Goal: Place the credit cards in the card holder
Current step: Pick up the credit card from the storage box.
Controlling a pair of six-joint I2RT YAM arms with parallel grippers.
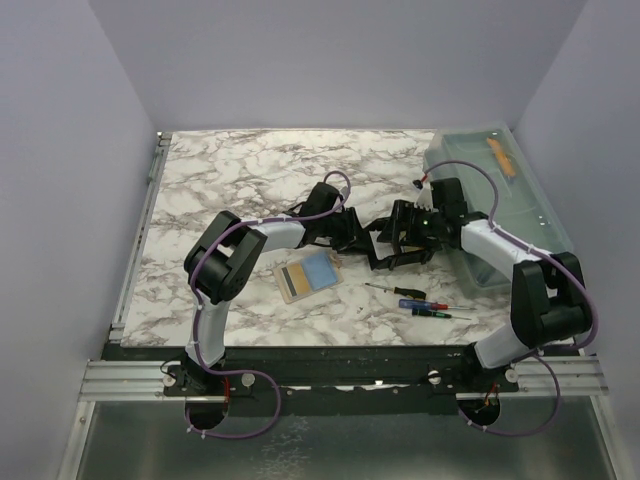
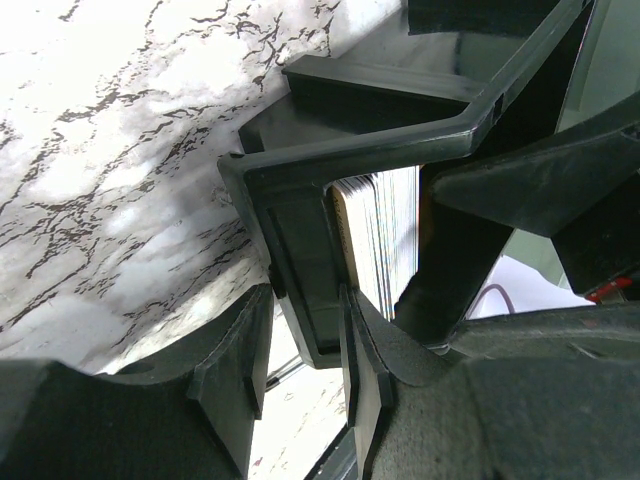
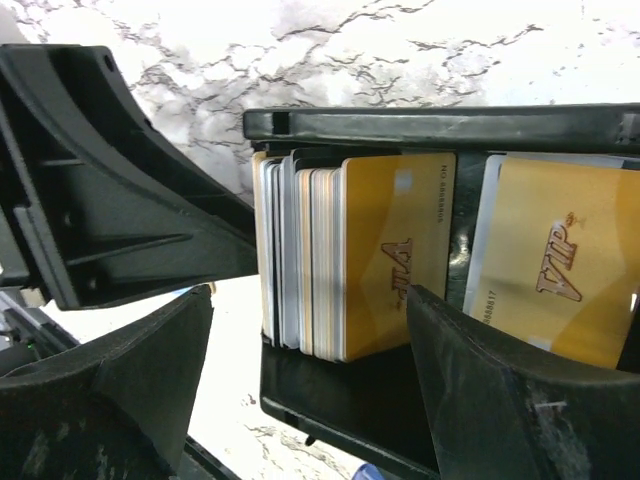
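Note:
The black card holder (image 1: 393, 260) sits mid-table between both grippers. A tan striped card (image 1: 291, 281) and a light blue card (image 1: 318, 268) lie flat on the table to its left, apart from both grippers. My left gripper (image 1: 366, 240) is closed on the holder's end wall (image 2: 300, 250); its pads (image 2: 362, 370) flank that wall. My right gripper (image 1: 402, 238) is open wide, its fingers (image 3: 480, 380) either side of a stack of gold and white cards (image 3: 385, 250) standing in the holder (image 3: 400, 125). Another gold card (image 3: 560, 260) stands in the adjoining compartment.
A large translucent open bin (image 1: 500, 205) stands at the right, with an orange item (image 1: 500, 157) inside. Small screwdrivers (image 1: 425, 305) lie on the marble table just in front of the holder. Grey walls close in the table on three sides.

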